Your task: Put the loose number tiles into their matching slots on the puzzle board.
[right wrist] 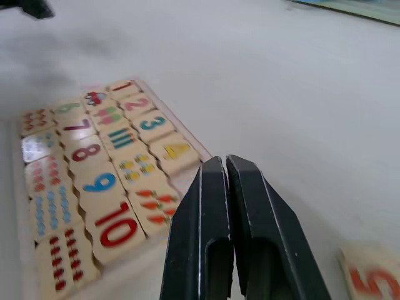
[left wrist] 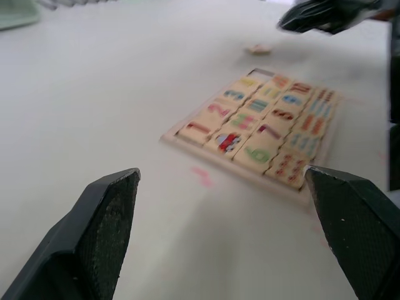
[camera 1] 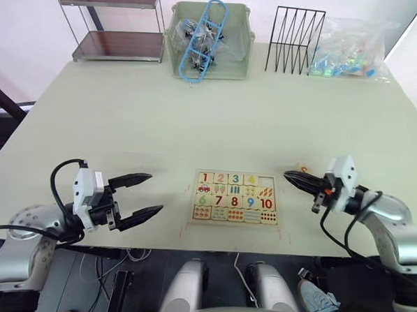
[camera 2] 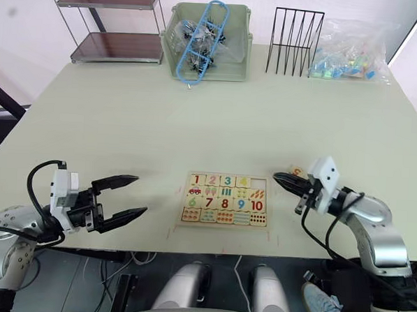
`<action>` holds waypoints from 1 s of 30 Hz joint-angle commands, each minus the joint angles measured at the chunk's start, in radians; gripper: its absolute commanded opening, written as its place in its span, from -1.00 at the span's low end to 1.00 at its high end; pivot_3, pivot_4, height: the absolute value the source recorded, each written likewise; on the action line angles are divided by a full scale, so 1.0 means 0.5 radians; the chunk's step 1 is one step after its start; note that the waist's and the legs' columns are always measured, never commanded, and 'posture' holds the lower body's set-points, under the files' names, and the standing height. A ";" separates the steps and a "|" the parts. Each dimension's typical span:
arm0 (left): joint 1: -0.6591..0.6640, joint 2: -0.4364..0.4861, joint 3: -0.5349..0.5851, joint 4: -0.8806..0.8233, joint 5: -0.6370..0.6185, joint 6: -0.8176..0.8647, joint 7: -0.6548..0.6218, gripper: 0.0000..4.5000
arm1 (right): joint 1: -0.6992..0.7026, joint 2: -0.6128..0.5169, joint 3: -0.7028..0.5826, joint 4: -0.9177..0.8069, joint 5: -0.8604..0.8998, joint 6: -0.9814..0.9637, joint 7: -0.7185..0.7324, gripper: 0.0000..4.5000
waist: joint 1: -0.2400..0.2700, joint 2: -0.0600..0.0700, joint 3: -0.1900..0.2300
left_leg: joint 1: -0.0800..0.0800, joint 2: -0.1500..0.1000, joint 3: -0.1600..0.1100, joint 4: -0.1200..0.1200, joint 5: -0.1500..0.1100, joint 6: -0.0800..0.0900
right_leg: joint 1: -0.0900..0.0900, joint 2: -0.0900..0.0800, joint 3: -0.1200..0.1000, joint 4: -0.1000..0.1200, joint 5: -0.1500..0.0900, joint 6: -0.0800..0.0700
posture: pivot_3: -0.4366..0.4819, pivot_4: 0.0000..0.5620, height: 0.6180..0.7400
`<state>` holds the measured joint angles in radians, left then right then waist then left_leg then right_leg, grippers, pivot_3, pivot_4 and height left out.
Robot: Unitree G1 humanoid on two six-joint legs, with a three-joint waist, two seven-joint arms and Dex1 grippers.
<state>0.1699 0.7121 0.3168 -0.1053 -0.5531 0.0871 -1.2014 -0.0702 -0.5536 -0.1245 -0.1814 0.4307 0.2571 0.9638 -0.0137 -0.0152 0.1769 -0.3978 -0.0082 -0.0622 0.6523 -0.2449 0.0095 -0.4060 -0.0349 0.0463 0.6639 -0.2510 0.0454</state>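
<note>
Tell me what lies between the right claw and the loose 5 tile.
Nothing: bare table. In the right wrist view, the shut right claw points toward the board's empty slot, and the 5 tile lies on the table beside its fingers.

You read digits on puzzle board [camera 1: 235, 217], frame centre: top row tiles 1 [camera 1: 205, 177], 2 [camera 1: 220, 177], 3 [camera 1: 235, 178], 4 [camera 1: 250, 179]; third row 6, 7, 8, 9, 10 [camera 1: 265, 204]. Loose tile [right wrist: 372, 278] on table [camera 1: 196, 120], lower right of right wrist view, reads 5.
</note>
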 commanded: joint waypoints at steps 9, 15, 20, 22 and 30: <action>0.090 -0.109 0.163 0.002 0.016 -0.047 0.276 1.00 | 0.456 -0.018 -0.565 0.039 0.190 -0.353 0.007 0.98 | 0.004 -0.001 -0.001 | 0.002 0.000 0.001 0.001 0.000 0.000 | 0.002 0.000 0.001 0.000 0.000 0.000 | -0.05 -0.47 0.99; 0.157 -0.141 0.198 0.047 0.032 -0.092 0.287 1.00 | 0.685 -0.002 -0.702 0.181 0.215 -0.518 0.103 0.98 | -0.005 0.000 -0.001 | 0.007 0.001 0.001 0.001 0.000 0.000 | 0.006 0.000 0.001 -0.001 0.000 0.000 | -0.05 -0.47 0.99; 0.216 -0.130 0.237 0.085 0.022 -0.141 0.264 1.00 | 0.756 0.013 -0.758 0.318 0.240 -0.625 0.149 0.98 | -0.003 0.000 -0.002 | 0.009 0.003 0.005 0.001 0.000 0.000 | 0.006 0.000 0.005 -0.001 0.000 0.000 | -0.05 -0.47 0.99; 0.223 -0.130 0.241 0.090 0.013 -0.150 0.256 1.00 | 0.777 0.015 -0.757 0.364 0.237 -0.660 0.168 0.98 | 0.001 -0.001 -0.002 | 0.009 0.003 0.005 0.001 0.000 0.000 | 0.006 0.000 0.005 -0.001 0.000 0.000 | -0.05 -0.47 0.99; 0.222 -0.129 0.224 0.106 0.016 -0.176 0.188 1.00 | 0.770 0.005 -0.728 0.461 0.225 -0.737 0.194 0.98 | 0.000 0.000 -0.003 | 0.009 0.002 0.005 0.001 0.000 0.000 | 0.007 0.000 0.005 -0.001 0.000 0.000 | -0.05 -0.47 0.99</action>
<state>0.2797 0.6397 0.4075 -0.0532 -0.5343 0.0154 -1.0987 0.3172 -0.5462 -0.4714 0.0547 0.5315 -0.0908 1.0533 -0.0137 -0.0154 0.1755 -0.3933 -0.0069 -0.0595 0.6526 -0.2450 0.0096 -0.4026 -0.0349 0.0487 0.6634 -0.2513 0.0454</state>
